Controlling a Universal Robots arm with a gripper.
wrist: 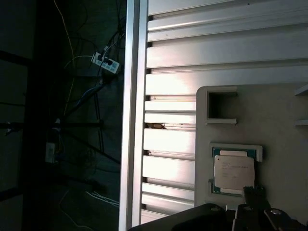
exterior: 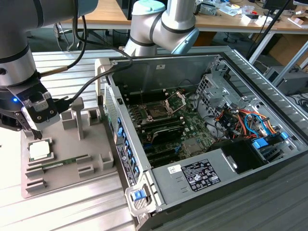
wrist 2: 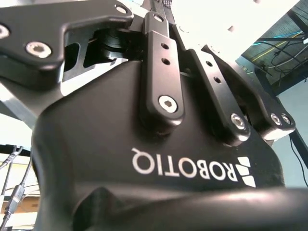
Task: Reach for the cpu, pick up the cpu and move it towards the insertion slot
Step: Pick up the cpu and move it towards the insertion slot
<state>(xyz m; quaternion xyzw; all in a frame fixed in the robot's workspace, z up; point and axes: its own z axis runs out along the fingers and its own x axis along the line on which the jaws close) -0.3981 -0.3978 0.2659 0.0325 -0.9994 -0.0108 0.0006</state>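
Note:
The cpu (exterior: pixel 39 150), a small square chip with a pale metal top, lies flat in a recess of the grey fixture plate (exterior: pixel 67 180) at the exterior view's left. My gripper (exterior: pixel 32 132) hangs just above it, apart from it and open; its links (wrist 2: pixel 161 72) stand spread in the second wrist view. In the first wrist view the cpu (wrist: pixel 234 173) sits in its recess with one fingertip (wrist: pixel 253 193) beside its edge. The insertion slot (exterior: pixel 156 111), a dark square socket with its silver frame lifted, sits on the green board inside the open computer case.
A thin green memory stick (exterior: pixel 57 165) lies on the fixture plate near the cpu. Grey posts (exterior: pixel 77 115) rise from the plate behind it. The case wall (exterior: pixel 118 130) stands between fixture and socket. Cables (exterior: pixel 240 120) and a drive cage crowd the case's far side.

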